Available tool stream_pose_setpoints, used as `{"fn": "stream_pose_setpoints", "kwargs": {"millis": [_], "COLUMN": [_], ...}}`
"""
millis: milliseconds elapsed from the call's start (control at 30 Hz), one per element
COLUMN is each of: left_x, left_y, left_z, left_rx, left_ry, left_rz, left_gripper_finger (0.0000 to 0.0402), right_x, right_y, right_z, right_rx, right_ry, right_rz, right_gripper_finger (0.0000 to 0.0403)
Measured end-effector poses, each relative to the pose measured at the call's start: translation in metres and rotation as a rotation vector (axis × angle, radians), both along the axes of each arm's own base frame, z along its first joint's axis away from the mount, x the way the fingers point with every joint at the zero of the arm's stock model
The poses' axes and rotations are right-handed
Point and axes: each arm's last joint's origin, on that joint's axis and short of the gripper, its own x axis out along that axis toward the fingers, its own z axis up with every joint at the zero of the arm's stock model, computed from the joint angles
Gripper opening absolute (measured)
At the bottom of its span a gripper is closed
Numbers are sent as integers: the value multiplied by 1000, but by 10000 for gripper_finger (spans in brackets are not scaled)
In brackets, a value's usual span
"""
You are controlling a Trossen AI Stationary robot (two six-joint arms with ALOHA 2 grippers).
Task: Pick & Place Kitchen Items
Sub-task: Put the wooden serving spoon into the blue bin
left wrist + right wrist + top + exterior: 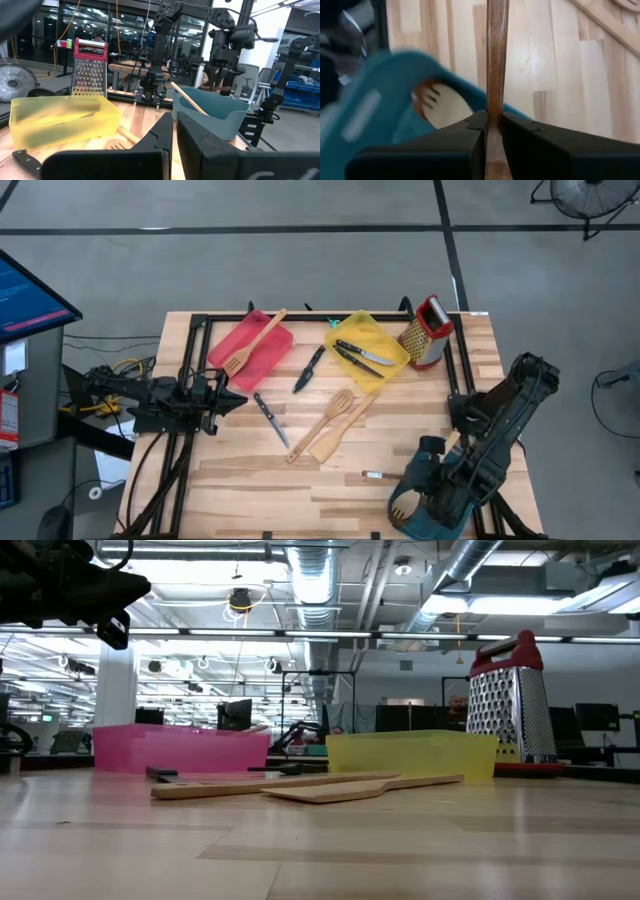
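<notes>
My right gripper [428, 488] is at the table's near right, over a teal tray [440, 527], shut on a wooden utensil [495, 60]. A slotted wooden head [434, 104] lies in the tray. My left gripper [236, 398] is shut and empty above the table's left side. A wooden turner [252, 342] lies in the red tray [270, 352]. Two knives [362, 356] lie in the yellow tray [385, 372]. On the table lie two knives [309, 368] [271, 419] and two wooden spatulas [322, 426] [346, 426]. My right gripper pinches the wooden utensil's handle [495, 117] between its two fingers [517, 135]. The handle runs out ahead of the fingers, over the table. The slotted head [400, 508] lies inside the teal tray; it belongs to another utensil, not the one I hold.
A steel box grater [428, 331] with a red top stands at the far right, beside the yellow tray. A black frame [195, 340] runs along the table's edges. There is bare wood along the near left [250, 490].
</notes>
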Motion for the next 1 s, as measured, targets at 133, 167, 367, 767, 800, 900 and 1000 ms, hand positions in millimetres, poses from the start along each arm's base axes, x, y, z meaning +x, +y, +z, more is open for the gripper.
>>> {"fn": "stream_pose_setpoints", "kwargs": {"millis": [133,167,367,767,800,900,1000], "left_x": [0,0,0,0,0,0,0], "left_y": [0,0,0,0,0,0,0], "left_z": [0,0,0,0,1,1,1], "left_rx": [0,0,0,-1,-2,-2,-3], "left_ry": [0,0,0,-5,-6,-8,-10], "left_rz": [0,0,0,0,0,0,0], "left_gripper_finger": [8,8,8,8,8,8,8], "right_x": [-11,-13,-34,-76,-79,-81,-82], "right_y": [3,3,7,13,14,14,13], "right_z": [-10,-12,-26,-49,-51,-60,-68], "right_rx": [-63,-73,-85,-53,-51,-33,-33], "right_ry": [36,43,12,-132,-132,-137,-136], "right_rz": [110,119,58,9,9,11,27], "right_gripper_finger": [35,35,35,35,35,35,36]}}
